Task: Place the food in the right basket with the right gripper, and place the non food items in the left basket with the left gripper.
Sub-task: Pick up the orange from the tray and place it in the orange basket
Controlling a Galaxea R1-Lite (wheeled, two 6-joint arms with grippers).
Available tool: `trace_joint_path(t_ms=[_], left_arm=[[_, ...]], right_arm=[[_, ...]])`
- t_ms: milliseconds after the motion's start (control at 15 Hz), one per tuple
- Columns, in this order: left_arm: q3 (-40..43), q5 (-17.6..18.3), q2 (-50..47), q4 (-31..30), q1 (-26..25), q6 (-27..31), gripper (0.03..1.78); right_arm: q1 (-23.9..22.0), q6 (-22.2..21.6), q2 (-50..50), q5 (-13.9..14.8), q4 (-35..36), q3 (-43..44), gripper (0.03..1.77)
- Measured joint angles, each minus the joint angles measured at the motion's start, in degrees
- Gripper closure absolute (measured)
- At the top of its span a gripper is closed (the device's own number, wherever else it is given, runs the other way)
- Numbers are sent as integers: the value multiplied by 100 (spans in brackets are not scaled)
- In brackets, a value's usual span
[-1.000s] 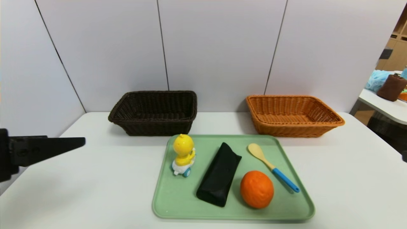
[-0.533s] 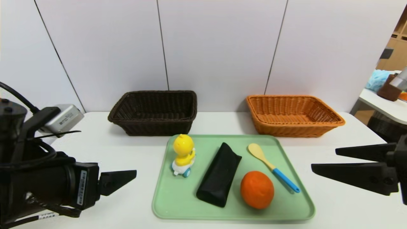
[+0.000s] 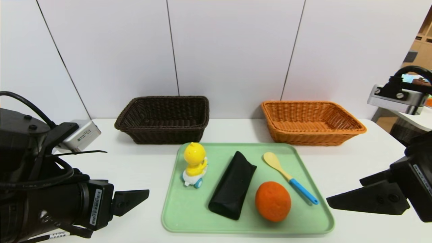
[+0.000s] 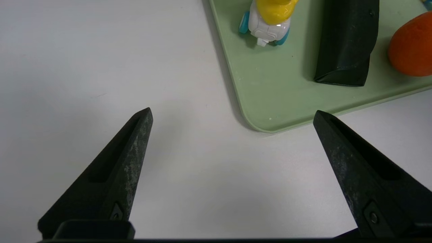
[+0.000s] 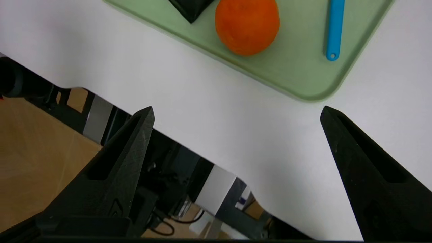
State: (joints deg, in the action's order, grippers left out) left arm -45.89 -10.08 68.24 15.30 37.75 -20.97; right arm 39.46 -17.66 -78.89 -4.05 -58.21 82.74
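In head view, the spoon [image 3: 290,177] lies on the tray [image 3: 248,226], its long axis slanting, blue handle pointing near-right. In left wrist view, left gripper [image 4: 233,109] has jaws apart; in right wrist view, right gripper [image 5: 238,107] likewise.

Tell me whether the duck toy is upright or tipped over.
Upright: the duck toy has its yellow head above its white-and-blue wheeled base.

Before me, a yellow duck [image 3: 194,162] with blue wheels, a black pouch [image 3: 233,185], an orange fruit [image 3: 273,201] and a blue-handled spoon [image 3: 290,178] color a green tray [image 3: 189,216]; woven baskets show dark brown [image 3: 163,135] and orange-tan [image 3: 314,137].
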Motion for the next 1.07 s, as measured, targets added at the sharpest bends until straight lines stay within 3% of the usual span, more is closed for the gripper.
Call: trace_joint_path(t_ms=[400, 1067], left_arm=[[60, -39, -6, 7, -2, 0, 12], [96, -66, 9, -17, 0, 2, 12]], right_arm=[[-40, -540, -1694, -207, -2677, 2503, 10], [-121, -282, -3205, -518, -2889, 2883, 10]])
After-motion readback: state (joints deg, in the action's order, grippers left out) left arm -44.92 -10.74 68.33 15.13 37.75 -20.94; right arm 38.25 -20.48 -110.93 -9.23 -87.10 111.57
